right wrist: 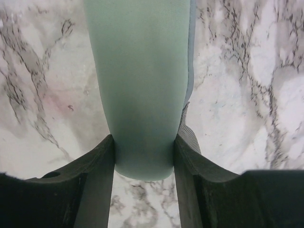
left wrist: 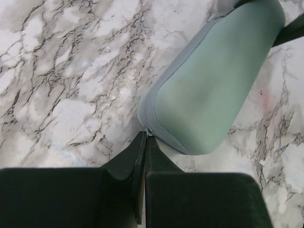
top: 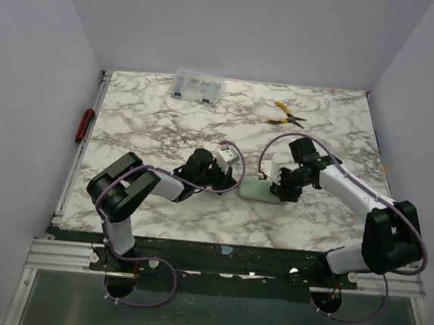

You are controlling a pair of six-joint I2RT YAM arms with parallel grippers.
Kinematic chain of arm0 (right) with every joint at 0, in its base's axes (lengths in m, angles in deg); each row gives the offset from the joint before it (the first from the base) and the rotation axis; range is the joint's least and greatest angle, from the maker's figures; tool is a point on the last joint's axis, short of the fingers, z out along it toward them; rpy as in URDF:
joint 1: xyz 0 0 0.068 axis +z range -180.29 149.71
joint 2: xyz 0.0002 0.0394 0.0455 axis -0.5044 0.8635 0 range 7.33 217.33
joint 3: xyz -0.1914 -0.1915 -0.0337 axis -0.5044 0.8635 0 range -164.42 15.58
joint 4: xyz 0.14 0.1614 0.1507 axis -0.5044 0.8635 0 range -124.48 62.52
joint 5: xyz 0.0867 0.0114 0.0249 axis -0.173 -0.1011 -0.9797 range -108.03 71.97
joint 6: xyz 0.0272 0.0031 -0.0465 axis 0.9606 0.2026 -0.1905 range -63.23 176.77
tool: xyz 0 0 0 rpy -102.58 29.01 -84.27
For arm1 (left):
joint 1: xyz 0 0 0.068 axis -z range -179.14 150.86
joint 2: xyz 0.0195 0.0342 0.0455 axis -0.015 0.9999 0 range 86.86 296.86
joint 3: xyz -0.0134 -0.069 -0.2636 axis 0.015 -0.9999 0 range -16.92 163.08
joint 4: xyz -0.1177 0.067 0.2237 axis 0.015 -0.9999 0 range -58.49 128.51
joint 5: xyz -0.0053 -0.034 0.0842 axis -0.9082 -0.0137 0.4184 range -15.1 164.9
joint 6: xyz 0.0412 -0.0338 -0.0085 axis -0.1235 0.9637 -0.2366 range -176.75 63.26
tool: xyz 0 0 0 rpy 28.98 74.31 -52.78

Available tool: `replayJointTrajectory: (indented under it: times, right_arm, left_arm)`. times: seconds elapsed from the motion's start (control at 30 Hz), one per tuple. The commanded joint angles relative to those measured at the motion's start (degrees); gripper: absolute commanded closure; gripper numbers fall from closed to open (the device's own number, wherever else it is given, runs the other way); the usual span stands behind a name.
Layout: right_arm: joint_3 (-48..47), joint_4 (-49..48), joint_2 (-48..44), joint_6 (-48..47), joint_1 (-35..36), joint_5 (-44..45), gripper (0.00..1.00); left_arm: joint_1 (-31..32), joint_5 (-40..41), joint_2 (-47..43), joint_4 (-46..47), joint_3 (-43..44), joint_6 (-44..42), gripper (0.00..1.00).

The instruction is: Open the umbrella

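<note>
Pressing on both sides of one end of the umbrella (right wrist: 137, 71), the fingers (right wrist: 95, 190) of the right gripper (right wrist: 144, 140) are clamping it; the fingers (left wrist: 128, 164) of the left gripper (left wrist: 145, 137) are sitting pressed together at the small zip pull (left wrist: 149, 131) on its other end. The umbrella is lying flat on the marble table (top: 167, 128) between the arms, looking like a smooth pale-green pouch edged in grey; nothing is showing open yet, so the whole job is seemingly lying ahead.

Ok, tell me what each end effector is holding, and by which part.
Right end effector clamps the pale green pouch across one end. Left end effector, shut, seems to pinch the zipper pull at the opposite end.
</note>
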Motion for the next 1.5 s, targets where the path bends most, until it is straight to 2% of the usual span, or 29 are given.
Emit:
replayJointTrajectory:
  times: [0.0, 0.13, 0.23, 0.3, 0.4, 0.47, 0.6, 0.77, 0.9, 1.07, 1.2, 1.47]
  right_arm:
    - [2.36, 7.29, 0.8, -23.38, -0.28, 0.46, 0.73]
    - [1.92, 4.42, 2.41, -30.99, -0.17, 0.26, 0.7]
    - [-2.2, 1.83, 5.04, -28.57, -0.24, -0.69, 0.59]
    - [-6.07, 0.49, 7.13, -24.31, -0.21, -0.89, 0.47]
    - [-11.51, -1.09, 8.86, -15.22, -0.19, -1.27, 0.28]
    - [-13.92, -2.4, 8.27, -9.29, -0.32, -1.57, 0.22]
    - [-18.04, -3.4, 5.05, 4.15, -0.27, -1.57, 0.18]
    - [-20.66, -3.45, 0.58, 29.14, -0.53, 3.91, 0.08]
    - [-23.43, 6.33, 1.11, 47.64, -1.18, 7.95, 0.06]
    - [-21.45, 13.48, 2.93, 65.27, -4.88, 5.01, 0.05]
    - [-16.23, 12.83, 2.85, 72.18, -9.65, -4.41, 0.04]
    - [-10.1, 4.53, 5.19, 78.96, -9.81, -10.63, 0.04]
  left_arm:
    - [-1.01, -2.66, -0.78, 0.73, 0.81, -5.97, 1.0]
    - [-0.85, -4.38, -0.18, 0.21, 1.61, -6.76, 1.0]
    - [-0.5, -4.38, 0.08, 0.04, 1.29, -6.15, 1.0]
    - [-0.49, -4.13, 0.25, 0.22, 0.69, -5.02, 1.0]
    - [-0.24, -3.35, 0.3, 1.14, -0.73, -3.43, 1.0]
    - [0.06, -2.95, 0.14, 2.17, -1.74, -2.93, 1.0]
    - [1.01, -2.14, -0.12, 3.1, -2.29, -2.38, 1.0]
    - [2.4, -0.97, -0.13, 3.88, -1.84, -1.59, 1.0]
    - [4.24, -0.26, 0.17, 3.93, -1.14, -1.14, 1.0]
    - [6.96, 0.31, 0.9, 3.73, -0.27, 0.03, 1.0]
    - [9.21, 1.0, 1.26, 3.99, 0.17, 0.53, 1.0]
    - [11.94, 2.06, 2.39, 5.44, 1.26, 1.09, 1.0]
